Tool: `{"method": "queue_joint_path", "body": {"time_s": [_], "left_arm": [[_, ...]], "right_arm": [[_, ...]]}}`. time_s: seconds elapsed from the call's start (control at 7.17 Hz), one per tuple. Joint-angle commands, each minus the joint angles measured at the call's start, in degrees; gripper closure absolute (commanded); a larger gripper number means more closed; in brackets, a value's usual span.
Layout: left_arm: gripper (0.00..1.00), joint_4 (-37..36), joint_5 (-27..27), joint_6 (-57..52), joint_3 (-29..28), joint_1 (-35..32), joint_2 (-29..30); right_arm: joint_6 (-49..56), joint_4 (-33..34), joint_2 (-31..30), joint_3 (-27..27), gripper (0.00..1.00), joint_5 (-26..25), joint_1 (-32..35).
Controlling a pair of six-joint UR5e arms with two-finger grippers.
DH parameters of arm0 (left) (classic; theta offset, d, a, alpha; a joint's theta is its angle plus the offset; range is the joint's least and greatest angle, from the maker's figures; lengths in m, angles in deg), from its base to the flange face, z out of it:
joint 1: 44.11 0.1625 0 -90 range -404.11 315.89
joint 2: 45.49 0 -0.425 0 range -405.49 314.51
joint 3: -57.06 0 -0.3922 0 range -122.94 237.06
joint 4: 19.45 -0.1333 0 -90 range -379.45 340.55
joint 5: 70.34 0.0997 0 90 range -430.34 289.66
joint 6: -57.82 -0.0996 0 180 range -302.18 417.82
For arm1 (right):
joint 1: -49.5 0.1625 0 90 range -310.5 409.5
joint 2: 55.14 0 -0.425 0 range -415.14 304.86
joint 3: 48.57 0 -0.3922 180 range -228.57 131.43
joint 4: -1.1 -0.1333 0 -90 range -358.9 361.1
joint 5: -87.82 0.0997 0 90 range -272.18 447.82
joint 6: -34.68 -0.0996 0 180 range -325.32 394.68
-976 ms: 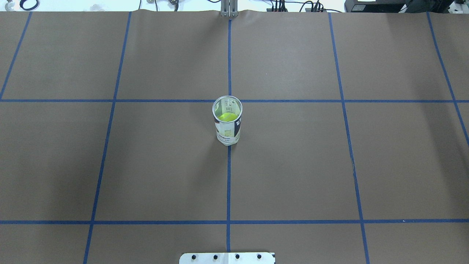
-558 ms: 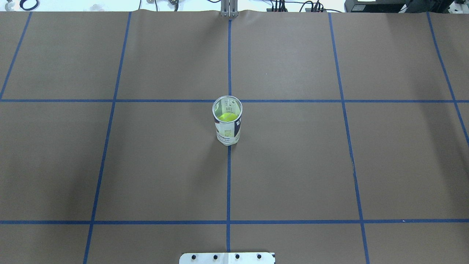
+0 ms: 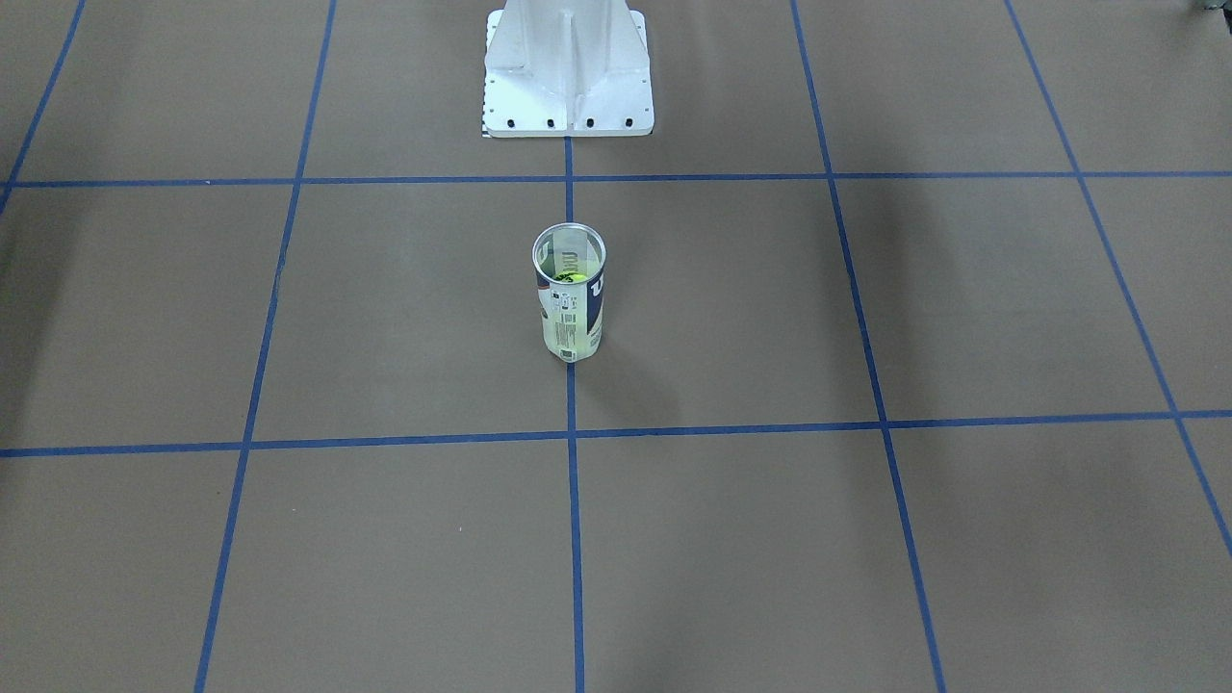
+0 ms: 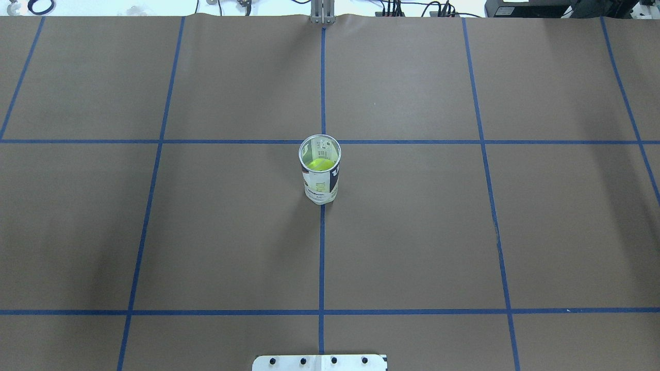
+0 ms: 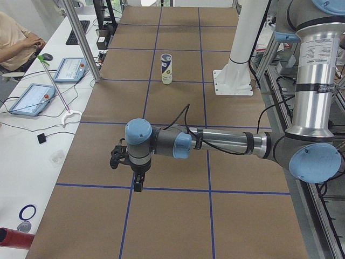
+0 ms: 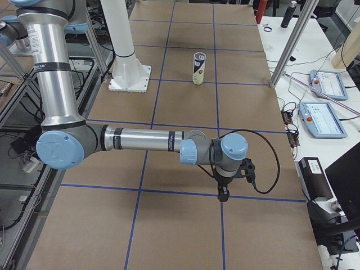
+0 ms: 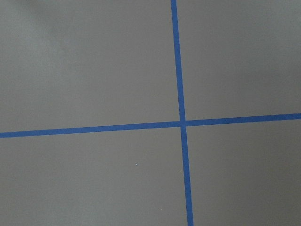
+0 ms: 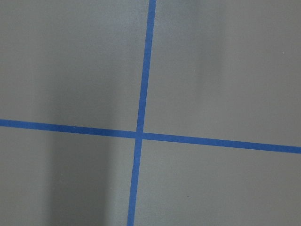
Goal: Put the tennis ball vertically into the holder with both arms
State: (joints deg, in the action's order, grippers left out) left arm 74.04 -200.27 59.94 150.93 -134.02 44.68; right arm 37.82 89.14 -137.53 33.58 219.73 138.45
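The holder (image 4: pixel 319 178), a clear can with a silver rim and a white and navy label, stands upright at the table's middle, on the blue centre line. The yellow-green tennis ball (image 4: pixel 320 164) sits inside it, seen through the open top. Both also show in the front-facing view, the holder (image 3: pixel 570 313) with the ball (image 3: pixel 575 277) in it. My left gripper (image 5: pixel 139 183) shows only in the exterior left view, far from the holder (image 5: pixel 166 68). My right gripper (image 6: pixel 223 194) shows only in the exterior right view, far from the holder (image 6: pixel 198 68). I cannot tell if either is open or shut.
The white metal pedestal (image 3: pixel 568 77) stands at the robot's side of the table. Brown paper with blue tape lines (image 4: pixel 322 257) covers the table. Both wrist views show only paper and a tape cross. Tablets (image 5: pixel 32 99) and an operator sit beyond the far edge.
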Motion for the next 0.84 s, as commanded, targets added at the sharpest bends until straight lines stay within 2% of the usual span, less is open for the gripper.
{"method": "queue_joint_path", "body": {"time_s": [0.0, 0.7], "left_arm": [[0.01, 0.02, -0.06, -0.1, -0.09, 0.0, 0.01], [0.01, 0.02, 0.03, -0.01, -0.26, 0.0, -0.07]], "right_arm": [[-0.06, 0.02, -0.05, 0.03, 0.0, -0.07, 0.0], [-0.06, 0.02, -0.14, 0.12, 0.0, 0.02, 0.0]]}}
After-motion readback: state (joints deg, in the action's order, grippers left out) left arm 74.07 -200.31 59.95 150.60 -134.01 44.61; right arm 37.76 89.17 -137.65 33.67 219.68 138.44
